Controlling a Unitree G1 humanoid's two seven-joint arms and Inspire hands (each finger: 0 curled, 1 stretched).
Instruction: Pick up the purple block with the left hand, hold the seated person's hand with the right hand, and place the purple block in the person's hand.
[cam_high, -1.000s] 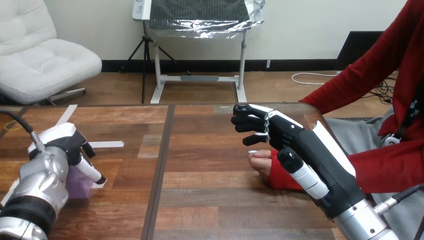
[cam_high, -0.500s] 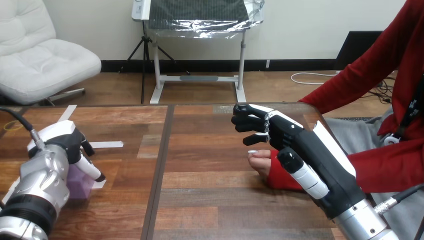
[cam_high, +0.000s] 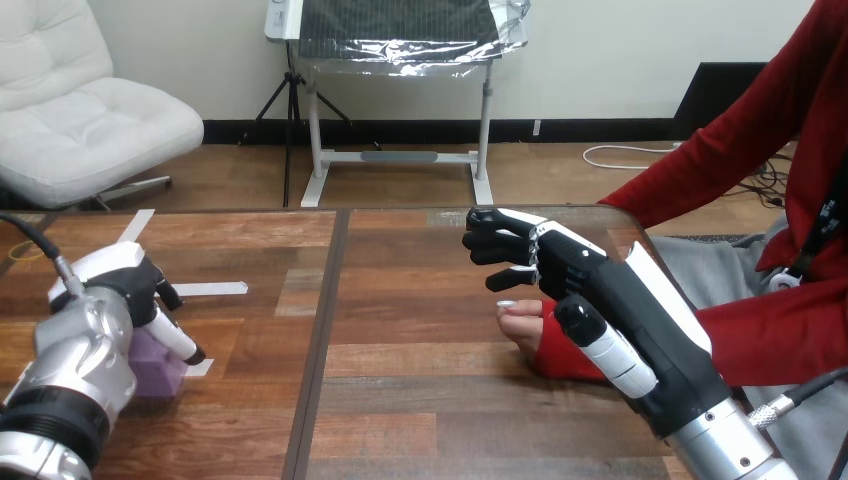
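The purple block (cam_high: 152, 360) rests on the table at the left, partly hidden by my left hand (cam_high: 120, 280), which sits over and against it from the near left side. My right hand (cam_high: 575, 275) hovers at the right of the table, fingers loosely bent in the air and closed round nothing. The person's hand (cam_high: 520, 322) lies on the table just under and behind my right palm. Its fingertips stick out to the left, and its red sleeve (cam_high: 780, 335) runs off to the right. I see no finger or thumb of mine curled round that hand.
A white tape strip (cam_high: 212, 289) lies on the table behind my left hand, and a small tape piece (cam_high: 200, 367) sits by the block. A dark seam (cam_high: 318, 340) runs down the wooden tabletop between the two hands.
My left hand and forearm have slid slightly to the left over the purple block. The right hand and the person's hand have stayed put.
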